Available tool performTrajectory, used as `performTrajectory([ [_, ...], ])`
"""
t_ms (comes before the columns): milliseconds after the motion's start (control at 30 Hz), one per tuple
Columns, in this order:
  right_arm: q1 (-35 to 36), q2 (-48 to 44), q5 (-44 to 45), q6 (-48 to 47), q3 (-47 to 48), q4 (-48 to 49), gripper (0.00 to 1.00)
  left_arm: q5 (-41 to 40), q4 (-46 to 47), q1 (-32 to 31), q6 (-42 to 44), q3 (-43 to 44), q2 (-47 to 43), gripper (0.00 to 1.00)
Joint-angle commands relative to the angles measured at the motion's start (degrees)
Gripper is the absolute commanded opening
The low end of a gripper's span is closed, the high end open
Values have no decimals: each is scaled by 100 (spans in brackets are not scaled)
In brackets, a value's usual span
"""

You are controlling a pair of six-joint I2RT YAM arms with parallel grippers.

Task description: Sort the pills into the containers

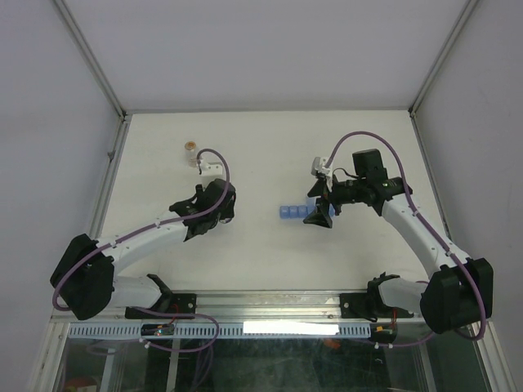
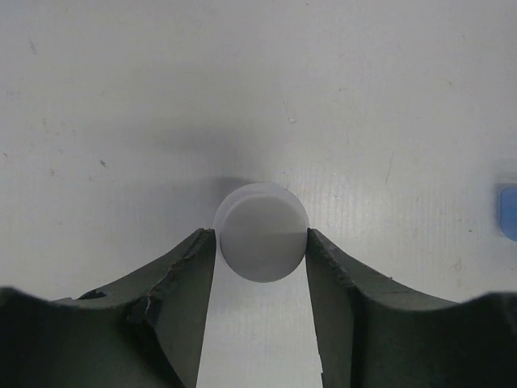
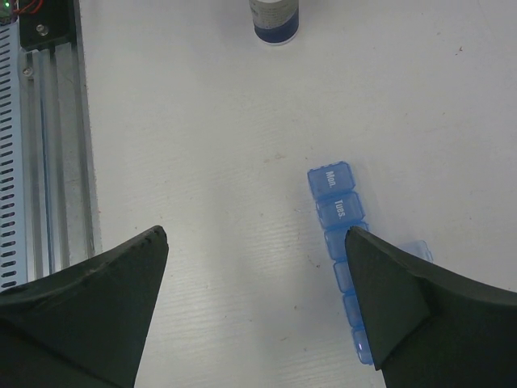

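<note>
Overhead, the blue translucent pill-organiser strip [image 1: 294,212] lies flat near the middle of the white table [image 1: 270,155], its row of joined compartments running left to right. The right gripper [image 1: 321,214] hangs over the strip's right end. In the right wrist view its fingers [image 3: 121,291] are spread wide and hold nothing. One finger hides part of the strip [image 3: 338,212], whose visible lids read "Mon." and "Tues."; a clear flap beside a middle compartment appears to be a raised lid.

The left gripper [image 1: 219,214] is held above the table left of the strip and well apart from it. In the left wrist view its two fingers [image 2: 182,283] are closing in on opposite sides of a white round cap [image 2: 260,226], which is seen end-on. A small clear bottle [image 1: 191,149] with tan-orange contents stands upright farther back on the left, apart from both arms.

A bottle with a dark blue band [image 3: 275,20] shows at the top edge of the right wrist view. Whether it carries the white cap cannot be told. An aluminium rail [image 3: 48,162] borders the table's near edge.
</note>
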Motion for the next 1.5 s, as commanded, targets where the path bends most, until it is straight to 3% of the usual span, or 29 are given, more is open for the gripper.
performTrajectory([
  [0, 3, -157, -32, 62, 74, 188, 94, -106, -3, 49, 170, 367, 161, 48],
  [333, 2, -159, -84, 62, 82, 157, 94, -42, -58, 50, 308, 518, 358, 43],
  [400, 4, -157, -105, 60, 84, 143, 95, 21, -58, 48, 343, 559, 327, 33],
  [500, 7, -159, -214, 41, 75, 137, 94, 386, -67, 39, 354, 608, 149, 8],
  [567, 8, -179, -355, 10, 52, 130, 94, 730, -9, 14, 330, 611, -82, 0],
  [700, 39, -342, -669, 264, -170, 571, 94, 2245, 726, -50, 389, 358, -715, 0],
  [833, 137, -764, -1143, 665, -566, 1442, 94, 3941, 2304, -76, 66, -174, -1093, 0],
  [933, 165, -1034, -1347, 975, -791, 1911, 94, 4530, 3097, -175, -217, -333, -940, 0],
  [1233, 386, -772, -728, 1563, -875, 2314, 94, 4164, 3579, -965, -320, 254, -210, 0],
  [1467, 651, -529, -198, 1525, -818, 2219, 92, 3769, 3739, -1096, -434, 301, -95, 0],
])
